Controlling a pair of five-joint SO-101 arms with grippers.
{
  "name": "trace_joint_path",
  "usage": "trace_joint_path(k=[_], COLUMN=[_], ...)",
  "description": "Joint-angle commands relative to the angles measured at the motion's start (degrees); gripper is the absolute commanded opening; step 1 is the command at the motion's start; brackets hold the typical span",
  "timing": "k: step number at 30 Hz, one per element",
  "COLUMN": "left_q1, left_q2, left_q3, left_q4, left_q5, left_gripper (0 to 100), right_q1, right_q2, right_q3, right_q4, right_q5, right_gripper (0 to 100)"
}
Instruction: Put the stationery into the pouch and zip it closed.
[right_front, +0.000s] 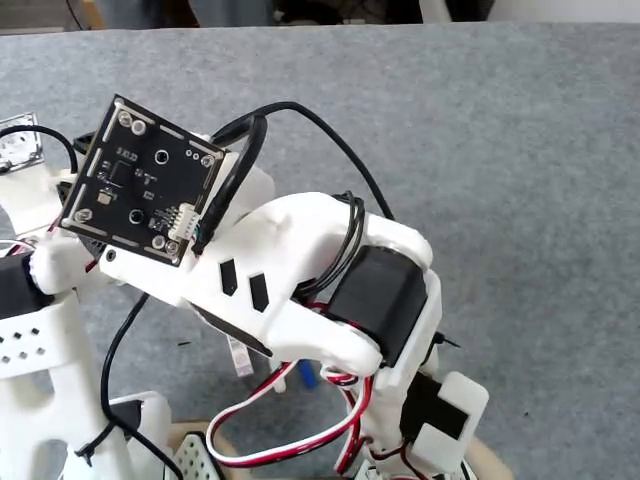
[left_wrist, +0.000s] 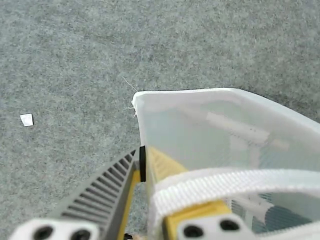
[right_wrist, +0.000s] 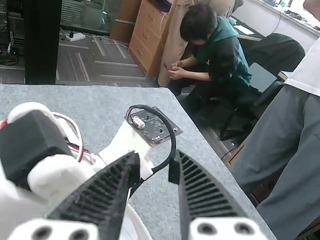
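My left gripper (left_wrist: 142, 162) is shut on the rim of the translucent white pouch (left_wrist: 220, 125), with its black ridged finger outside and its yellow finger inside. Pale pens (left_wrist: 245, 132) lie inside the pouch, and a white webbing strap (left_wrist: 225, 185) crosses its near edge. My right gripper (right_wrist: 154, 172) is raised above the table, slightly open, with nothing between its fingers. In the high view a white arm (right_front: 300, 280) covers the middle of the table. A small blue piece (right_front: 308, 376) and a white piece (right_front: 240, 356) peek out beneath it.
The table is covered in grey felt (right_front: 500, 130). A tiny white scrap (left_wrist: 26, 119) lies on it, off to one side of the pouch. A wrist camera board with a looped black cable (right_front: 140, 185) (right_wrist: 152, 125) sits on the arm in the middle.
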Motion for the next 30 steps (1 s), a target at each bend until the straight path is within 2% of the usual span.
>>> trace_joint_path(k=[1,3,7,10,12,16,21,26,30], left_q1=[-0.22,-0.57,-4.35,-4.97,-5.23,-5.58,-5.58,-5.58,-5.49], left_q2=[0.88,0.88,0.88,0.88,0.88,0.88,0.88,0.88,0.88], left_q3=[1.1,1.01,0.84,1.01,0.84,1.01,0.92,1.01,0.92], left_q4=[-0.44,-0.44,-0.62,-0.53,-0.53,-0.44,-0.53,-0.7,-0.7], left_q5=[0.18,0.18,0.18,0.18,0.26,0.26,0.26,0.35,0.44], left_gripper=[3,3,3,3,3,3,3,3,3], right_q1=[3.6,8.09,22.77,34.99,38.15,38.15,36.31,34.9,29.01], right_q2=[-1.27,-3.47,-5.41,-5.76,-5.76,-5.85,-5.85,-5.85,-5.49], right_q3=[-1.89,-1.45,-0.84,9.36,20.44,45.58,70.46,81.54,82.77], right_q4=[0.79,3.25,14.15,13.98,13.89,10.81,-1.49,-9.14,-11.78], right_q5=[0.35,0.18,0.0,-2.64,-2.73,-2.99,-3.16,-3.25,-3.25], right_gripper=[11.4,11.4,11.4,11.3,11.3,11.3,11.5,11.6,11.7])
